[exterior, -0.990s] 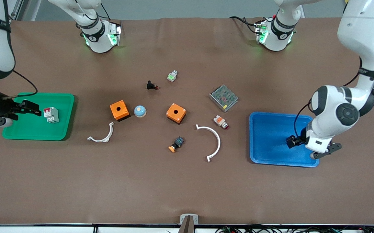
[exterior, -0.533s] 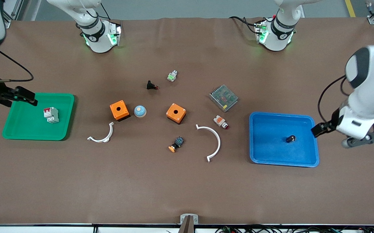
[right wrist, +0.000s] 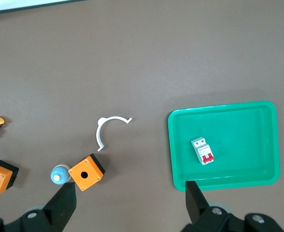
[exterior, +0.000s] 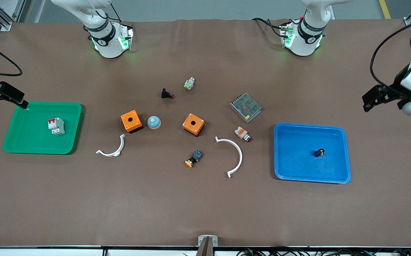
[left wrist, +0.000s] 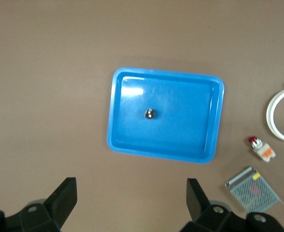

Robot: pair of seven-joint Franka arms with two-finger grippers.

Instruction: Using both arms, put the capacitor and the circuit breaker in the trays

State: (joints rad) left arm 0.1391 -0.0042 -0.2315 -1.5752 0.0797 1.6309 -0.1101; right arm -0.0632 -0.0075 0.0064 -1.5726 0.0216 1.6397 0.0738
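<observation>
Matt brown cloth-like table cover, glossy plastic blue tray and green tray, perforated metal box.

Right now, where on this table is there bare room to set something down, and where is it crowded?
Bare brown table runs along the camera edge, below the green tray and blue tray. The blue tray is bare around the small black capacitor. It is crowded mid-table, around the orange boxes, white clips and metal mesh box.
</observation>
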